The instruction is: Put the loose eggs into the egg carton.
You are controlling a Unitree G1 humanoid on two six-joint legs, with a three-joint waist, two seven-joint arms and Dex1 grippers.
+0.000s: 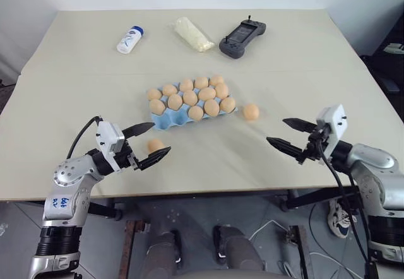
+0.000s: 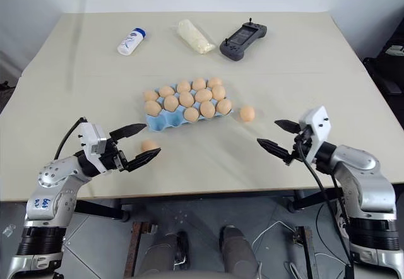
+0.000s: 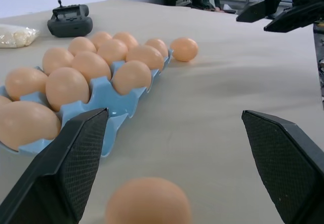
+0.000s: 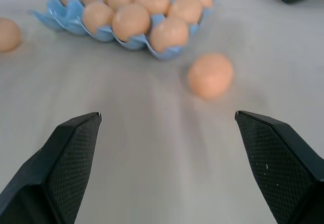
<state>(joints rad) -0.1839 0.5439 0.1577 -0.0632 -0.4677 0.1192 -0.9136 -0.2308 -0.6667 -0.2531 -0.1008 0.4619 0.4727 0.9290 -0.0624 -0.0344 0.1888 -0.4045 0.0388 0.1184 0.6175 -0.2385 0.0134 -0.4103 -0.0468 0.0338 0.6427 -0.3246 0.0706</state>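
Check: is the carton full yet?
No. The carton shows empty cups on its near left side, and two eggs lie loose on the table.

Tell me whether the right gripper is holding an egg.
No, the right gripper stands open and empty above the table, and the nearest loose egg lies apart from it beside the egg carton.

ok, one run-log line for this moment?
left pincer: open, by loose egg | right pincer: open, empty | second loose egg: on table beside egg carton
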